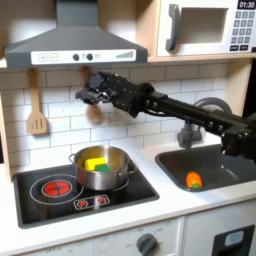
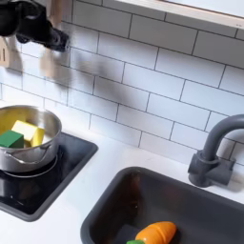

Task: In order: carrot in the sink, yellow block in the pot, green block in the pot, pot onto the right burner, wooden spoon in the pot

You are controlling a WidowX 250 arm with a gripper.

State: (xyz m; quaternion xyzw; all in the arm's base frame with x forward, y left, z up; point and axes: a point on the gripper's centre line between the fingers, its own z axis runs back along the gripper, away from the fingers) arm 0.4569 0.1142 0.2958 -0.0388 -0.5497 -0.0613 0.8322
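In both exterior views the steel pot [image 1: 102,170] [image 2: 27,151] stands on the stove's right-hand burner. Inside it lie the yellow block [image 1: 93,161] [image 2: 25,129] and the green block [image 1: 98,167] [image 2: 10,140]. The orange carrot [image 1: 194,180] [image 2: 154,233] rests in the dark sink [image 1: 225,165] [image 2: 105,214]. My black gripper [image 1: 90,93] [image 2: 33,27] is up at the tiled wall, above the pot. It sits at the handle of the hanging wooden spoon [image 1: 96,112], whose round bowl shows just below it. How the jaws stand is too dark to read.
A slotted wooden spatula [image 1: 37,110] hangs on the wall at the first exterior view's left. The left burner [image 1: 55,187] glows red and is bare. The range hood [image 1: 70,40] overhangs the gripper. A dark arched faucet [image 1: 196,112] [image 2: 213,152] stands behind the sink.
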